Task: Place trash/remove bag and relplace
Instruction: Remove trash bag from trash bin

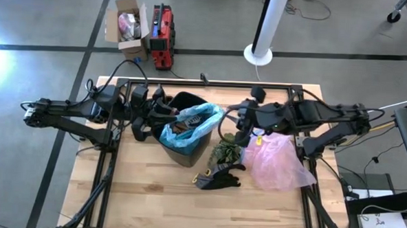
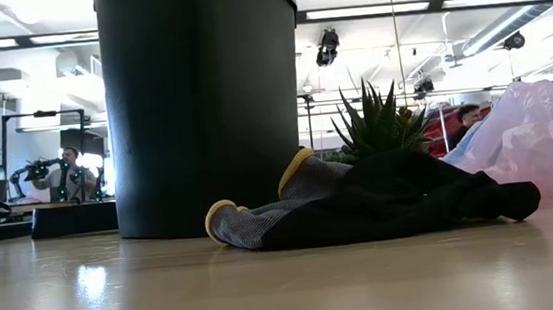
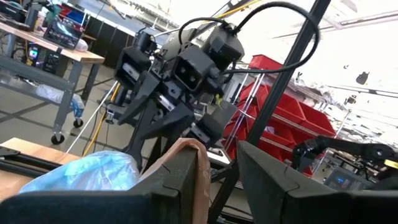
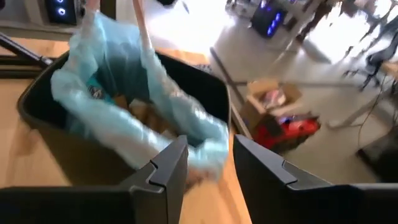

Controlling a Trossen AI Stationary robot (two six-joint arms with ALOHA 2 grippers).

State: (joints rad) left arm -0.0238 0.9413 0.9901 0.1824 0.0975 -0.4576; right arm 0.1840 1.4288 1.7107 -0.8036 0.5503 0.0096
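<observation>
Left jaws [image 3: 214,180] on crinkly teal bag [image 1: 189,124].

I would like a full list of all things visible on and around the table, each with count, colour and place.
Plastic bin: one, black, table centre.
Thin plastic bin liner: one, teal-blue, hanging out of the bin's top.
Crumpled paper trash: several pieces, brown, inside the liner.
Translucent plastic bag: one, pink, on the table right of the bin.
Leafy plant tuft: one, green, between bin and pink bag.
Gloves: two, black and yellow, in front of the plant.
Cardboard box: one, brown, on the floor.
Left gripper: one, dark, at the liner's left edge.
Right gripper: one, dark, at the liner's right edge.
</observation>
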